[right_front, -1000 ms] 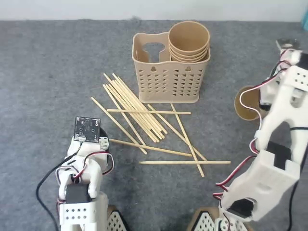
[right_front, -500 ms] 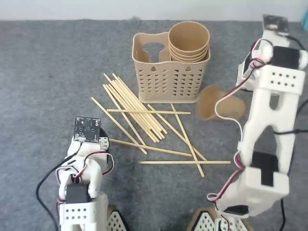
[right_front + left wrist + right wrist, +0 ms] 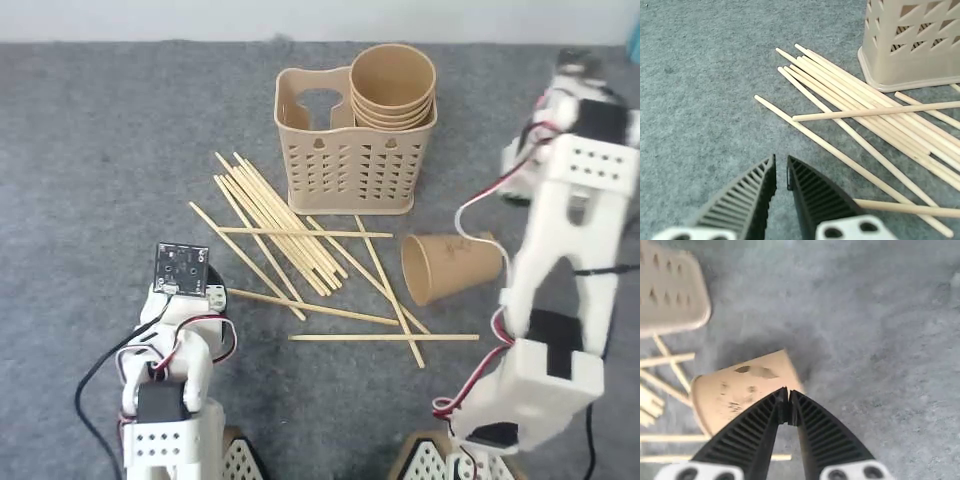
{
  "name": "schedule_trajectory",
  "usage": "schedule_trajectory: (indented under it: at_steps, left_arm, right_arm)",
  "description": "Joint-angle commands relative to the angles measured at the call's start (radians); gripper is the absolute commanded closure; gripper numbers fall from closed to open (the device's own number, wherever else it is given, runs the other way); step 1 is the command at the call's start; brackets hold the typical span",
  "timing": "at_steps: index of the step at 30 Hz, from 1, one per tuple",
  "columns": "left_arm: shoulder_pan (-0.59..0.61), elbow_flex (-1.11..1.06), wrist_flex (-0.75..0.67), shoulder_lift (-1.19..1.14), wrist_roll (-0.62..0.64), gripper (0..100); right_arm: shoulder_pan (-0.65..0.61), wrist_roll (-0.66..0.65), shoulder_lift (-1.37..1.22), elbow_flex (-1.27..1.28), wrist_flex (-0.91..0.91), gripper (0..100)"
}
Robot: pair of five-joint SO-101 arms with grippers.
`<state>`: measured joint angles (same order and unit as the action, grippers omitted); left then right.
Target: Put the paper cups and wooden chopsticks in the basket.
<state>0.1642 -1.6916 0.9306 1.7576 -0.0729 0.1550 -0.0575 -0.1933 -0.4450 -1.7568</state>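
One loose brown paper cup (image 3: 450, 267) lies on its side on the grey carpeted surface (image 3: 100, 130). It's just off the front right corner of the beige perforated plastic basket (image 3: 345, 165). Its mouth faces the scattered wooden chopsticks (image 3: 285, 235) and its long axis runs left-right. My right gripper (image 3: 786, 392) hangs above its base end, fingers pressed together and empty, so that arm's clearly nearer. I reckon I'd spread them and come in across the cup's axis. My left gripper (image 3: 780, 167) sits by the chopsticks, fingers nearly touching, holding nothing. The stacked brown cups (image 3: 392, 80) fill the basket's right compartment.
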Motion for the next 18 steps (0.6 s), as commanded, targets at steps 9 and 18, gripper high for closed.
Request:
schedule_trajectory:
  at_steps: [9, 18]
  left_arm:
    - [0.006, 0.004, -0.023, 0.015, -0.009, 96]
    - [0.006, 0.004, -0.023, 0.015, -0.009, 96]
  right_arm:
    - [-0.309, -0.066, 0.588, 0.509, 0.001, 99.1]
    - [-0.553, -0.212, 0.886, 1.088, 0.282, 99.1]
